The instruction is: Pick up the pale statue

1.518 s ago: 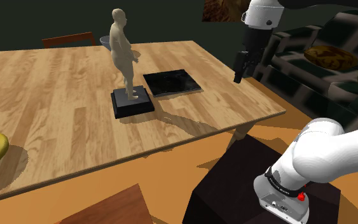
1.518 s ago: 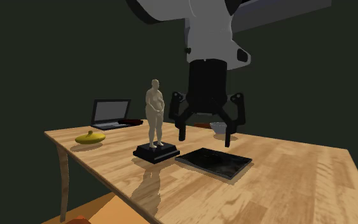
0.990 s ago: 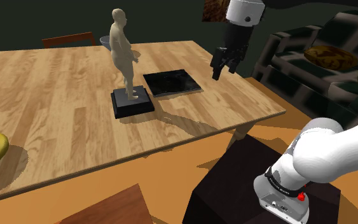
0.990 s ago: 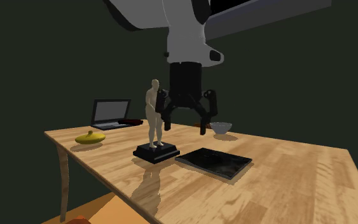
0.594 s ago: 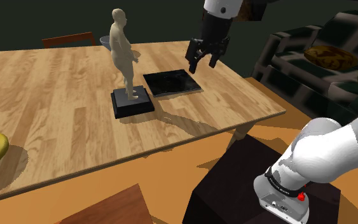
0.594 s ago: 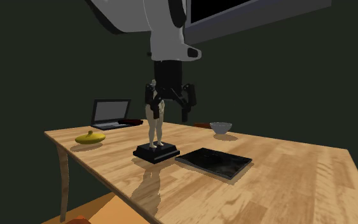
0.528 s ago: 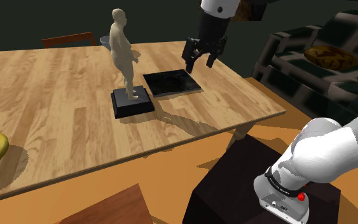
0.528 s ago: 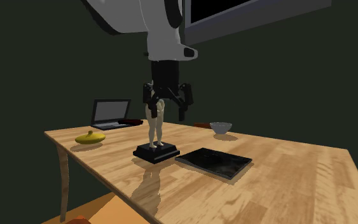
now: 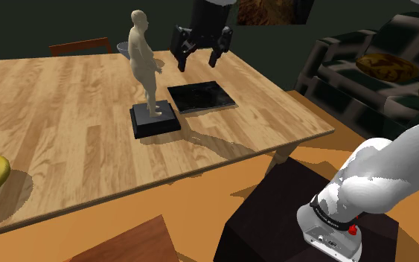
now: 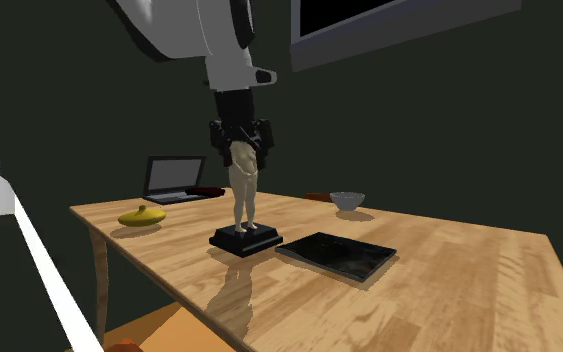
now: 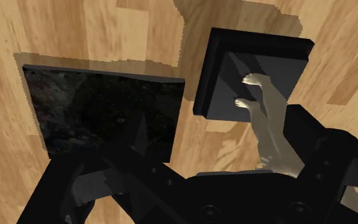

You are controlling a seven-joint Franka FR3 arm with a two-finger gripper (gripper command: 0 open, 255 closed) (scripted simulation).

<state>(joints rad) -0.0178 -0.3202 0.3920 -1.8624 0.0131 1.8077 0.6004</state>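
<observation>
Shoulder view: pale tan human-figure statue [image 9: 144, 63] stands upright, long axis vertical, on its square black base [image 9: 155, 119], toward the wooden table [image 9: 51, 134]'s end at the shoulder view's right. It faces the flat black square slab [image 9: 200, 97] just beside it. All-black gripper [image 9: 198, 63] hovers beside the statue, level with its upper body, fingers spread wide, gripping nothing.

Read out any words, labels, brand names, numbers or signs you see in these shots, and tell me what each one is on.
No text here can be read in full.
Dark band on the arm's joint above the stand: small pale lettering, too small to read.
Pale statue and its dark base: no markings.
Black slab beside the base: no text.
Laptop: dark screen, no text visible.
</observation>
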